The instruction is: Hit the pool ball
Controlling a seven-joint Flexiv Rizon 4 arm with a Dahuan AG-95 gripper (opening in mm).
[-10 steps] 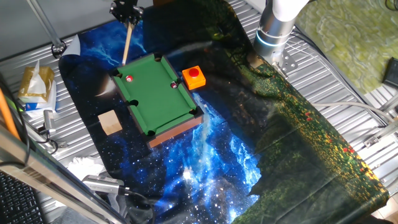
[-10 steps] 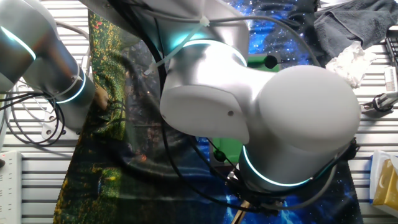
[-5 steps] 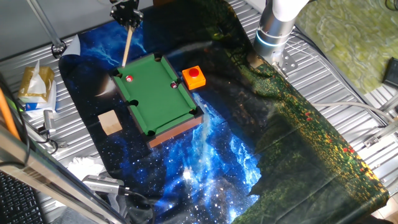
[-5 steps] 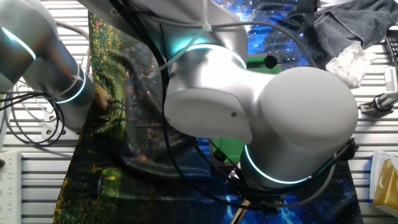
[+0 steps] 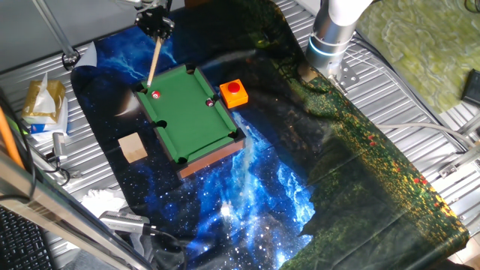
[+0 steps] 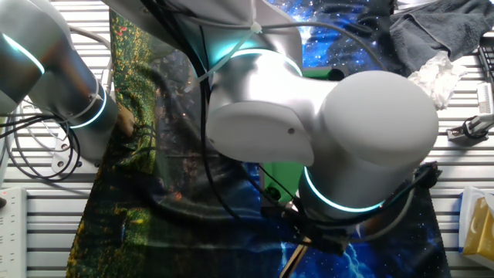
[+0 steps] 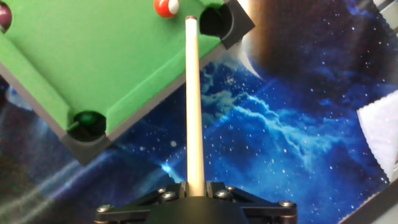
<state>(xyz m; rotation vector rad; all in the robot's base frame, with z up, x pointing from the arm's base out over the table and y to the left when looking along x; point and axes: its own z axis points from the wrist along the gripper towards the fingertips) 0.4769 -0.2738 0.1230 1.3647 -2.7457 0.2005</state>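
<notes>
Tool (image 7: 194, 198) clamped on cue stick (image 7: 193, 99); pool ball (image 7: 166, 7) lies on green table (image 7: 93, 62).

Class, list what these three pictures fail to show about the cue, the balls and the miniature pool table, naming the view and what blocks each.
- Other fixed view: the arm fills the frame; the pool table is a green sliver, no balls visible.
- Hand view: the maroon ball is cut by the left edge, the pool ball by the top edge.
- Hand view: the gripper is cut off at the bottom edge; its hold on the cue is hidden.
- One fixed view: whether the cue tip touches the pool ball is too small to tell.
</notes>
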